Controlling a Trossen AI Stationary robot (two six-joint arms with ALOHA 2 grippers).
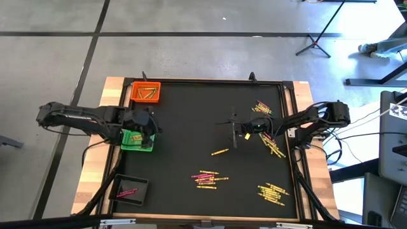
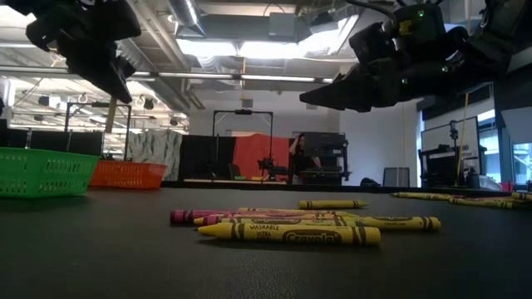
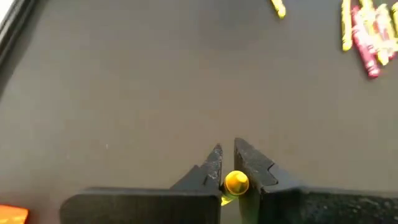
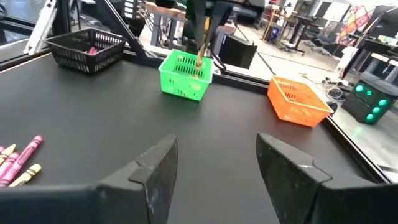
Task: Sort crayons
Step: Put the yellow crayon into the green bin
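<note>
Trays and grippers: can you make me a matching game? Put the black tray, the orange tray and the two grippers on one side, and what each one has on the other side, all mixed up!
Column one:
1. black tray
2. orange tray
3. left gripper
4. right gripper

Column two:
A. open, holding nothing
B. pink crayons inside
C. shut on a golden crayon
D. yellowish crayons inside

Pairs: 1-B, 2-D, 3-C, 4-A

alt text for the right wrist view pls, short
The right gripper hangs open and empty over the black table. Beyond it, the left arm's fingers hold a gold crayon above the green tray, between a black tray and an orange tray.
</note>
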